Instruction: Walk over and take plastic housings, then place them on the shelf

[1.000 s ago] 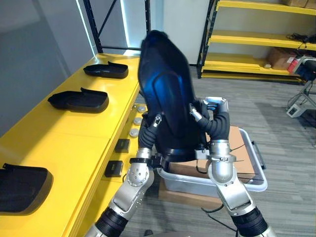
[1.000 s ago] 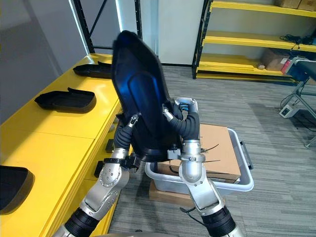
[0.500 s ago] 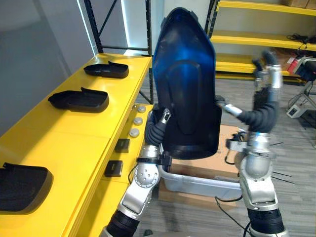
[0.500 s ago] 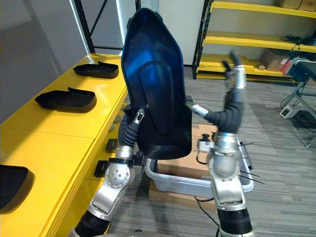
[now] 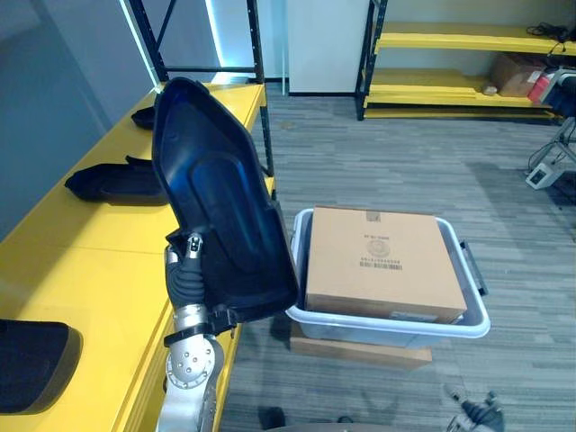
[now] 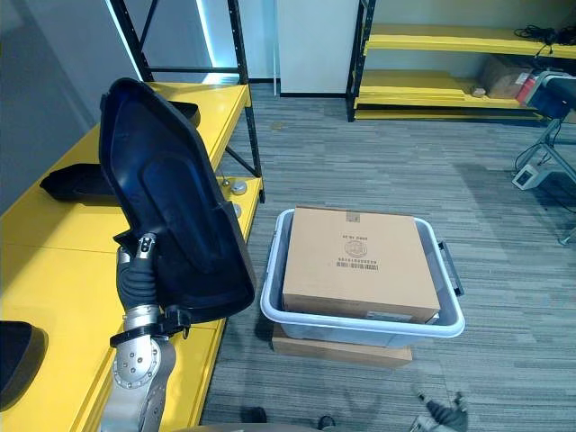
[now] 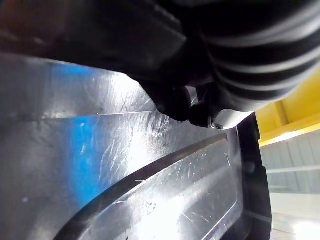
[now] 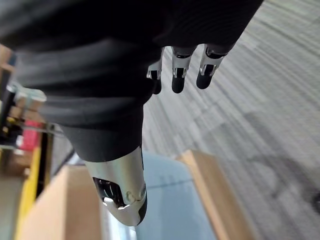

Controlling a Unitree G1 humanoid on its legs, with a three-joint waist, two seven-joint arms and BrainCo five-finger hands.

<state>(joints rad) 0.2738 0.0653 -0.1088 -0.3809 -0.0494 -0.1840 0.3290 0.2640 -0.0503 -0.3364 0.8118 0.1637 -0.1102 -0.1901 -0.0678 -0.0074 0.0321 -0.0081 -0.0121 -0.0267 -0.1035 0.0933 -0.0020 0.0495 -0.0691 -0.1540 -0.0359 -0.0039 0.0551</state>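
One plastic housing (image 5: pixel 220 216) gripped, tilted, by left hand (image 5: pixel 186 270) — right hand (image 8: pixel 180 75) relaxed

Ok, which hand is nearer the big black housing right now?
Left. The left hand sits against the housing at its lower part, over the yellow shelf edge. The right hand hangs low past the grey bin, well apart from it.

We found the held housing (image 5: pixel 220 216) hiding part of the middle housing (image 5: pixel 103 183) on the worktop (image 5: pixel 90 270). Frame edges cut off the lower-left housing (image 5: pixel 31 364) and the right hand (image 5: pixel 477 416).
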